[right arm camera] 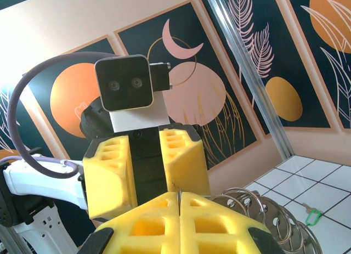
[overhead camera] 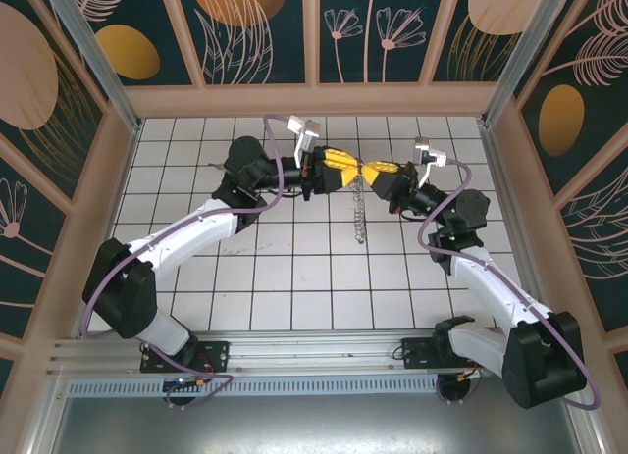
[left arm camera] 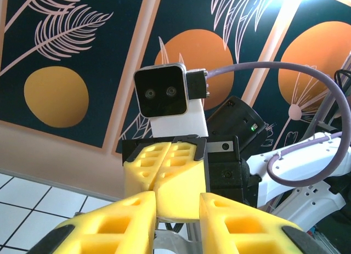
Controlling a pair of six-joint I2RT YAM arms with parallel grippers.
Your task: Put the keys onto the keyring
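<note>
My two grippers meet tip to tip above the middle of the tiled floor. The right gripper [overhead camera: 373,169] [right arm camera: 179,198] is shut on a thin metal edge of the keyring [overhead camera: 361,217], which hangs below it as a strand of silvery pieces. Its rings [right arm camera: 262,211] bunch beside my right fingers. The left gripper [overhead camera: 353,168] [left arm camera: 178,203] is open, its yellow fingers [left arm camera: 131,215] straddling the right gripper's shut tips. A bit of silvery metal [left arm camera: 170,244] shows low between them. The green-headed key [right arm camera: 311,216] lies loose on a floor tile.
White tiled floor [overhead camera: 294,268] lies inside tan walls with dark leaf-pattern panels [overhead camera: 255,32]. An aluminium post [right arm camera: 247,73] stands at a corner. Purple cables [left arm camera: 323,89] loop from both wrists near the meeting point.
</note>
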